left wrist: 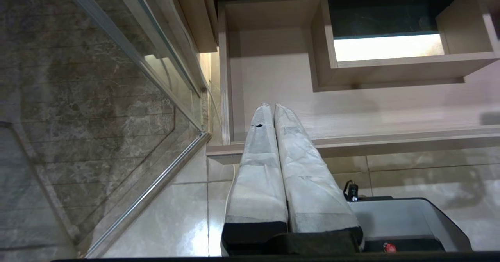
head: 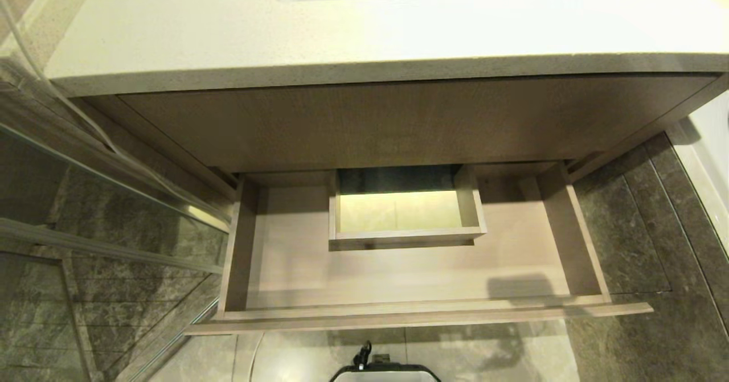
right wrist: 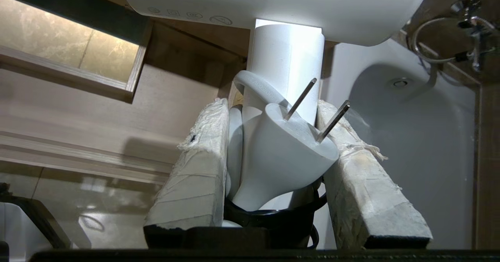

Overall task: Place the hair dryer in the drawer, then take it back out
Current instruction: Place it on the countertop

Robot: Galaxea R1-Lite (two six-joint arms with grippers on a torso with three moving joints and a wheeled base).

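- One hair dryer (right wrist: pixel 287 59) is clamped by its handle in my right gripper (right wrist: pixel 273 133), plug dangling between the fingers.
- Open, empty drawer (head: pixel 575 239) lies beside and below it.
- Next: lower it inside, I judge.

The drawer (head: pixel 398 279) stands pulled out below the countertop (head: pixel 342 46), with its cut-out box (head: pixel 405 211) at the middle of its rear. A glass panel (head: pixel 85 200) stands to its left and a tiled floor (head: pixel 655 268) lies to its right. The hair dryer (right wrist: pixel 281 59) sits between the right gripper's (right wrist: pixel 273 117) fingers, its plug (right wrist: pixel 285 152) in front of the handle, beside the drawer's right end.
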